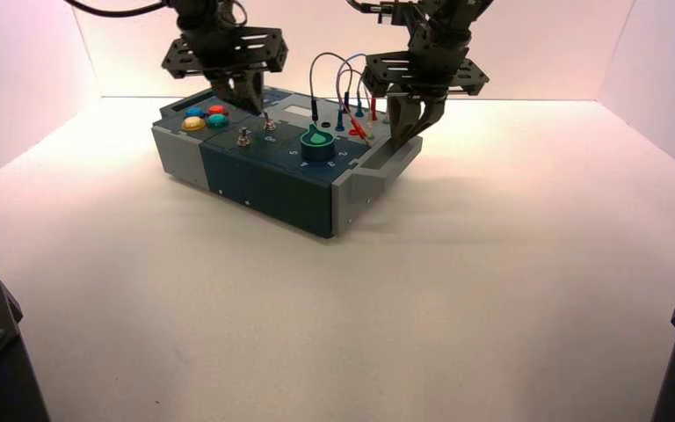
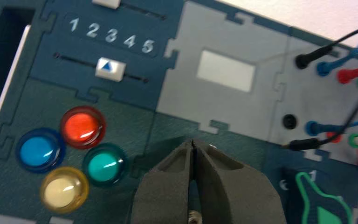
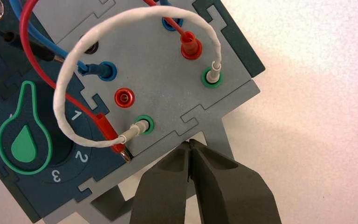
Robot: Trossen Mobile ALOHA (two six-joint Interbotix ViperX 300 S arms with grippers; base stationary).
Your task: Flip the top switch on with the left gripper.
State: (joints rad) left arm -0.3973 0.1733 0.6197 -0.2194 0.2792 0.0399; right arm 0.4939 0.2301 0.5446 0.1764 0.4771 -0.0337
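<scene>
Two small metal toggle switches stand on the box's dark panel; the top switch (image 1: 269, 123) is the farther one, behind the nearer switch (image 1: 243, 138). My left gripper (image 1: 254, 105) hangs over the box just left of and behind the top switch. In the left wrist view the left gripper (image 2: 193, 143) is shut with nothing held, its tips over the dark panel right of the green button (image 2: 103, 163). A small metal tip (image 2: 194, 217) shows under the fingers near their base, likely the switch's lever. My right gripper (image 1: 407, 128) is shut over the box's right edge (image 3: 191, 143).
Red (image 2: 82, 126), blue (image 2: 38, 151) and yellow (image 2: 64, 188) buttons sit beside the green one. A slider (image 2: 108, 68) lies under numbers 1 to 5. A green knob (image 1: 318, 145) and plugged wires (image 3: 65, 107) fill the box's right part.
</scene>
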